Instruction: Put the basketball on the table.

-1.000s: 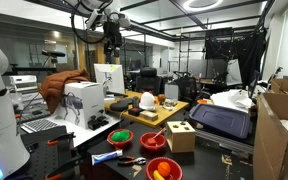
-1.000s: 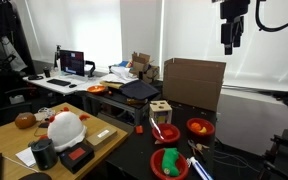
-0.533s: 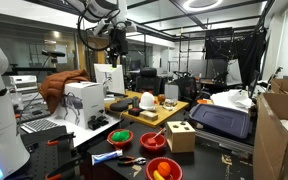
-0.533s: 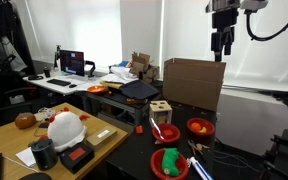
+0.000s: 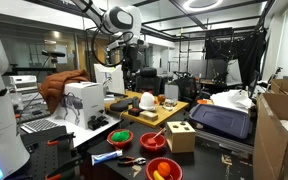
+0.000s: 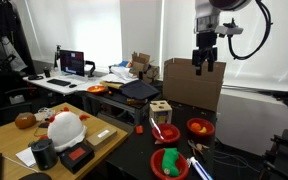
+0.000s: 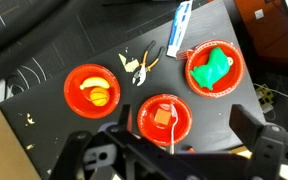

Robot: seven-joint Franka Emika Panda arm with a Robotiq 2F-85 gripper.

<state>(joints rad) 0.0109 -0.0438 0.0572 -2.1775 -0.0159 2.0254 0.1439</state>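
Observation:
The basketball (image 5: 170,92) is a small orange ball in a red bowl on the dark table, beside a yellow banana. It also shows in an exterior view (image 6: 24,120). It is in the wrist view. My gripper (image 5: 131,57) hangs high in the air, open and empty, well away from the ball; an exterior view (image 6: 203,62) shows it above the dark table (image 6: 234,160). In the wrist view my gripper (image 7: 185,118) looks straight down on the table (image 7: 104,45) and its bowls.
Below me are a red bowl (image 7: 91,88) with the orange ball and a yellow banana, a red bowl (image 7: 164,115) with a cube and a spoon, and a red bowl (image 7: 214,67) with green stuff. Pliers (image 7: 141,65) lie between them. A wooden block box (image 6: 160,111) and a cardboard box (image 6: 192,82) stand nearby.
My arm has swung sideways and come down, so the gripper now hangs lower and nearer the bowls. It has stayed open and empty. The ball has not moved.

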